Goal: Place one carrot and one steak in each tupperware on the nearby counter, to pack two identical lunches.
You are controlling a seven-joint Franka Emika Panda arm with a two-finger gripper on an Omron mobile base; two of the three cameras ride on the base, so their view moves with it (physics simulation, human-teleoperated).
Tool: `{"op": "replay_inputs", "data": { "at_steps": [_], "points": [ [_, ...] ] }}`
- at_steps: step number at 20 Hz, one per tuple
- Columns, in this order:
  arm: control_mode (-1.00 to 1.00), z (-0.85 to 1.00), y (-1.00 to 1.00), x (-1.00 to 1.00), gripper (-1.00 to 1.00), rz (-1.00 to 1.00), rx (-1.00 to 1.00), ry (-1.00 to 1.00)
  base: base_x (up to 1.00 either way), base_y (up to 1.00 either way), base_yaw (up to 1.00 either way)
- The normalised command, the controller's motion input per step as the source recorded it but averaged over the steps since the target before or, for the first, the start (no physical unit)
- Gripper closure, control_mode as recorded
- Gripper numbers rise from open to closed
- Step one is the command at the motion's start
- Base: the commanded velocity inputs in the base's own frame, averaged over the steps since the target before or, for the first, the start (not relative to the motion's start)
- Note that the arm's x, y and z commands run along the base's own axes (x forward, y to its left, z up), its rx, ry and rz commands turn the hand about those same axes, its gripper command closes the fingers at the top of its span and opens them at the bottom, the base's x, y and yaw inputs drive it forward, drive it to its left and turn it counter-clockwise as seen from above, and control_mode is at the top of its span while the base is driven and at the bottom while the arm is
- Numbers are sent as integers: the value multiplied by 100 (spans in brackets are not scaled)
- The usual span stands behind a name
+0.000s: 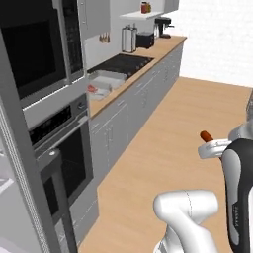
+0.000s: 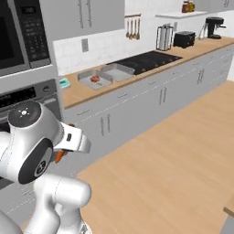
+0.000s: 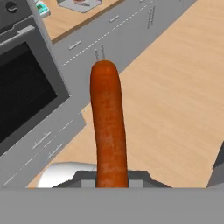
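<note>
You see an orange carrot (image 3: 108,127), faintly mottled, running toward twelve o'clock in the hand view. The counter (image 2: 87,91) is light-brown wood over pale grey-white cabinet fronts. Both tupperware trays (image 2: 94,80) (image 2: 118,71) are grey; one holds a red steak (image 2: 95,79). At nine o'clock of them sits a teal-and-white scale (image 2: 64,82). The stovetop (image 2: 146,60) is black.

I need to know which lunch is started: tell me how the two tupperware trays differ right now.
The nearer tupperware holds a red piece, likely steak; the farther tupperware looks bare. The nearer one lies towards the oven end of the counter, the farther one beside the stovetop. Both are alike grey shallow trays, lying flat. Neither holds a carrot; it is in the gripper.
</note>
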Motion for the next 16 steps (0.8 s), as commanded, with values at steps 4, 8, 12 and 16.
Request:
{"op": "replay_inputs", "data": {
  "at_steps": [4,8,12,16],
  "points": [
    [100,0,0,0,100,0,0,0,100,7,0],
    [100,0,0,0,100,0,0,0,100,0,0],
    [100,0,0,0,100,0,0,0,100,-19,0],
    [100,0,0,0,100,0,0,0,100,-49,4]
  ]
}}
